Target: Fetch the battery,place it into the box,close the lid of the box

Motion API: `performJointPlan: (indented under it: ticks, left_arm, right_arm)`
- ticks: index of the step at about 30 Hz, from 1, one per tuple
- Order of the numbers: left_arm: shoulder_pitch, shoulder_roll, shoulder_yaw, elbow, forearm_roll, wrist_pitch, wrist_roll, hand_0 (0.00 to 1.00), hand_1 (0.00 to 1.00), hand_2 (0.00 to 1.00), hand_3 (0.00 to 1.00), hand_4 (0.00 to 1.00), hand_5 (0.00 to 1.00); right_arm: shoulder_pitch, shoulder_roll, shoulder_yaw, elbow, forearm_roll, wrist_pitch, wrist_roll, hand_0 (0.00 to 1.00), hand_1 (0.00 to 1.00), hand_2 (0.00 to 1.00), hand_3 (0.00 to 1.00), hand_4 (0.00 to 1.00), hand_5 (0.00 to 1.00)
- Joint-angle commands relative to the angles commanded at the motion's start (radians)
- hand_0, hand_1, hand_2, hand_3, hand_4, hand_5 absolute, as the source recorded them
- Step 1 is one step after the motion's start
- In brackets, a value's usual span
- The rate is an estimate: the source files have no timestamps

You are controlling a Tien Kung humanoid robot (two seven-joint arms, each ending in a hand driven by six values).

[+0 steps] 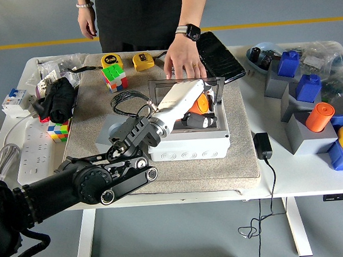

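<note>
My left hand [195, 110] is inside the white box [188, 144], fingers curled around the orange cylindrical battery [200, 103], which sits within the box's walls. The clear lid [183, 85] stands upright at the back. A person's hand [183, 62] rests on the lid's top edge.

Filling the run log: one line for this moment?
left hand: over open box, holding orange battery | lid: up | person's hand: behind lid
</note>
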Motion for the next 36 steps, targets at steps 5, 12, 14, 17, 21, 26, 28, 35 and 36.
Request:
performJointPlan:
  ticks: [5, 12, 14, 17, 21, 26, 28, 35, 36]
  left_arm:
    - [0.005, 0.000, 0.020, 0.008, 0.002, -0.002, -0.010, 0.204, 0.171, 0.182, 0.253, 0.898, 0.078]
    - [-0.004, 0.000, 0.043, 0.015, 0.036, 0.006, -0.028, 0.229, 0.223, 0.236, 0.291, 0.918, 0.107]
    - [-0.008, 0.000, 0.048, 0.019, 0.041, 0.008, -0.032, 0.229, 0.223, 0.236, 0.291, 0.918, 0.107]
    - [-0.016, 0.000, 0.062, 0.032, 0.043, 0.014, -0.038, 0.247, 0.239, 0.264, 0.313, 0.932, 0.110]
    - [-0.024, 0.000, 0.075, 0.046, 0.042, 0.009, -0.036, 0.275, 0.295, 0.304, 0.337, 0.938, 0.116]
    - [-0.025, 0.000, 0.074, 0.059, 0.039, -0.001, -0.033, 0.275, 0.295, 0.304, 0.337, 0.938, 0.116]
    - [-0.026, 0.000, 0.072, 0.062, 0.036, -0.002, -0.035, 0.314, 0.430, 0.445, 0.453, 0.954, 0.136]
    - [-0.019, 0.000, 0.066, 0.066, 0.042, -0.005, -0.041, 0.462, 0.660, 0.608, 0.578, 0.976, 0.158]
    - [-0.018, 0.000, 0.066, 0.066, 0.045, -0.006, -0.043, 0.462, 0.660, 0.608, 0.578, 0.976, 0.158]
  right_arm:
    - [0.000, 0.000, -0.004, 0.000, 0.001, 0.001, 0.000, 0.589, 0.625, 0.622, 0.564, 0.977, 0.560]
    - [0.002, -0.002, -0.004, 0.001, 0.000, -0.001, 0.000, 0.588, 0.625, 0.622, 0.563, 0.977, 0.560]
    - [0.003, -0.003, -0.004, 0.002, 0.000, -0.003, 0.003, 0.588, 0.625, 0.622, 0.563, 0.977, 0.560]
    - [0.004, -0.004, -0.008, 0.002, 0.002, -0.007, 0.008, 0.588, 0.625, 0.622, 0.563, 0.976, 0.559]
    - [0.003, -0.004, -0.013, 0.002, 0.003, -0.007, 0.009, 0.588, 0.625, 0.622, 0.562, 0.976, 0.559]
    - [0.002, -0.005, -0.017, 0.003, 0.004, -0.008, 0.010, 0.588, 0.625, 0.622, 0.562, 0.976, 0.559]
    - [0.003, -0.005, -0.016, 0.003, 0.004, -0.008, 0.011, 0.589, 0.625, 0.621, 0.562, 0.975, 0.558]
    - [0.002, -0.004, -0.012, 0.004, 0.001, -0.009, 0.012, 0.591, 0.624, 0.620, 0.562, 0.975, 0.557]
    - [0.001, -0.004, -0.011, 0.005, -0.001, -0.009, 0.013, 0.591, 0.624, 0.620, 0.562, 0.975, 0.557]
